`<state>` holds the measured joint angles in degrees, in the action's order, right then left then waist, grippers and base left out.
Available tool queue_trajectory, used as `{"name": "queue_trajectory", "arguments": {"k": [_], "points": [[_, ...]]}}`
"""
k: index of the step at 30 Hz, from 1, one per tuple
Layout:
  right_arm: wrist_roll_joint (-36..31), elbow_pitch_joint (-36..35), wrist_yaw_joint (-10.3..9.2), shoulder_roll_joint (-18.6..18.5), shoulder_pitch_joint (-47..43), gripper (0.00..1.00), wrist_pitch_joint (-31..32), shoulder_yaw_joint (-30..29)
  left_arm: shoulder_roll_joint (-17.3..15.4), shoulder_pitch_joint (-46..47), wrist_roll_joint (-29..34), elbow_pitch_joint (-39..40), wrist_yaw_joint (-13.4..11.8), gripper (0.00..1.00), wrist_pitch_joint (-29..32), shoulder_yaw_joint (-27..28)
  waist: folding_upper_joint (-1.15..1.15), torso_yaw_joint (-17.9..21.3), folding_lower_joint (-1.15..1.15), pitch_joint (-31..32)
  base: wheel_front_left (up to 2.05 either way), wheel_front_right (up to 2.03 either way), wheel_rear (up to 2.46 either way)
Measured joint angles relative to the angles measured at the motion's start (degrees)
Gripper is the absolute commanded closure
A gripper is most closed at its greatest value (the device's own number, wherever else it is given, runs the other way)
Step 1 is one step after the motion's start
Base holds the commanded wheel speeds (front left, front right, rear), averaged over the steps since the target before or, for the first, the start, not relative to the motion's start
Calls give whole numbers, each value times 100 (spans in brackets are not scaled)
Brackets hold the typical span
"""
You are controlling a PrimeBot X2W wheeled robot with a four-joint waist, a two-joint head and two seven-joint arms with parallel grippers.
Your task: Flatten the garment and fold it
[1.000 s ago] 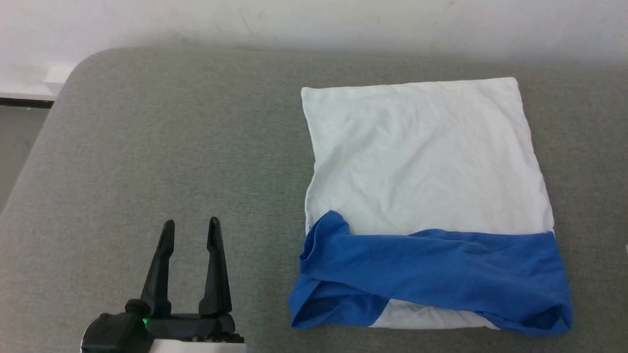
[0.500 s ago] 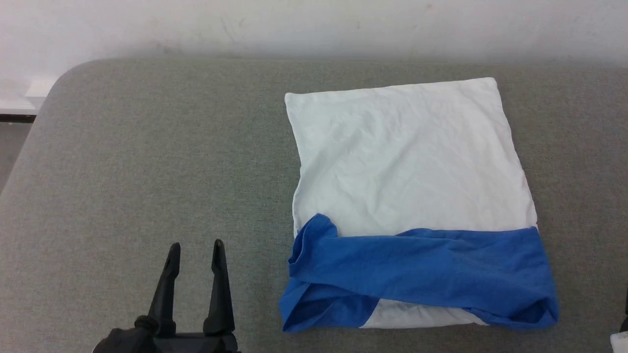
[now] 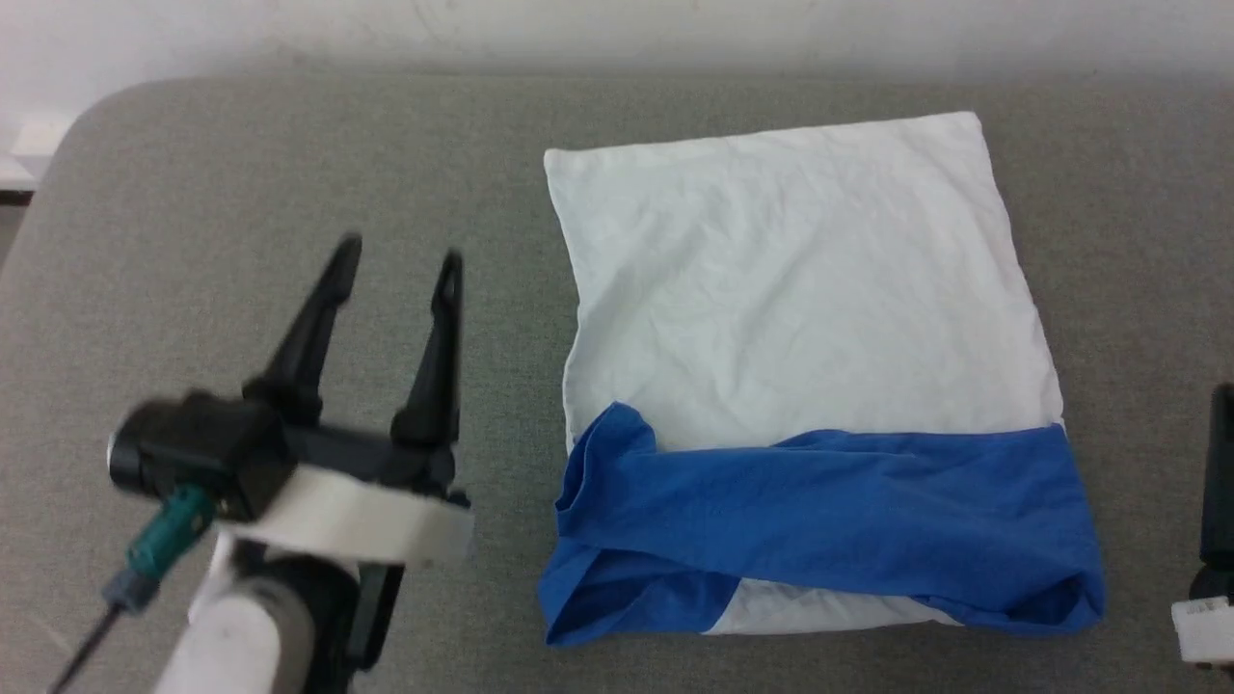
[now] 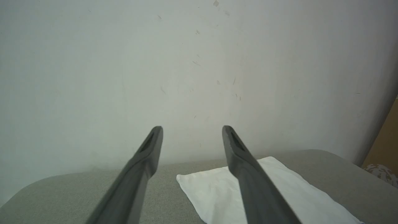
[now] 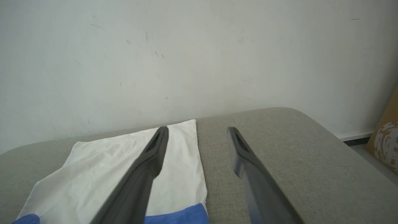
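The garment [image 3: 800, 289] lies folded into a rough square on the grey cushioned surface [image 3: 241, 173], its white body on top and a bright blue sleeve band [image 3: 819, 530] wrapped across the near edge. My left gripper [image 3: 400, 251] hovers open and empty to the garment's left, raised off the surface; the left wrist view shows that gripper [image 4: 192, 127] spread before the wall, with the white cloth [image 4: 211, 193] below. My right gripper [image 5: 197, 128] is open and empty over the garment's [image 5: 93, 174] right edge. One of its fingers [image 3: 1220, 472] shows at the head view's right border.
A pale wall [image 3: 617, 29] runs along the far side of the surface. The surface rounds off at its far left corner [image 3: 87, 125]. A brown patterned object [image 5: 385, 140] stands beyond the surface's right end. Bare grey fabric stretches left of the garment.
My left gripper has risen and come forward, still open. The head camera has shifted, and a right gripper finger has come in at the right edge. The garment lies as before.
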<state>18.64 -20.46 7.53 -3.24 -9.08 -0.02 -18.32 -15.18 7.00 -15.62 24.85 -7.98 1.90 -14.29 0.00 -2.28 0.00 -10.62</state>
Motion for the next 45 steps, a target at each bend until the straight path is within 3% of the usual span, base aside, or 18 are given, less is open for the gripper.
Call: {"name": "queue_trajectory", "arguments": {"k": [7,12,16,28,38,40,45], "points": [[193,-33,0,-464,614,0,44,180,-248,2945,-112,-424,442,0,2036,-37,0,71,1,-707,0,0,0],[463,114,0,-662,905,0,-22,261,-199,4623,-189,-1189,500,0,3007,-71,0,141,2,-1312,0,0,0],[619,271,0,-746,1019,0,-125,357,-123,5411,-183,-1901,544,0,3662,-225,0,216,3,-1777,0,0,0],[917,421,1,-1021,1354,0,-322,542,-344,5945,76,-2977,479,0,4954,-475,0,588,1,-2801,0,0,0],[1042,519,0,-1155,1411,0,-413,523,-448,5681,119,-2975,111,0,5219,-380,0,855,0,-3335,0,0,0],[1054,521,0,-1187,1467,0,-423,508,-490,5684,120,-2929,87,100,5177,-347,0,885,-1,-3400,0,0,0],[1071,488,0,-1280,1489,0,-422,461,-489,5667,97,-2924,88,100,4926,-303,0,895,0,-3437,0,0,0]]}}
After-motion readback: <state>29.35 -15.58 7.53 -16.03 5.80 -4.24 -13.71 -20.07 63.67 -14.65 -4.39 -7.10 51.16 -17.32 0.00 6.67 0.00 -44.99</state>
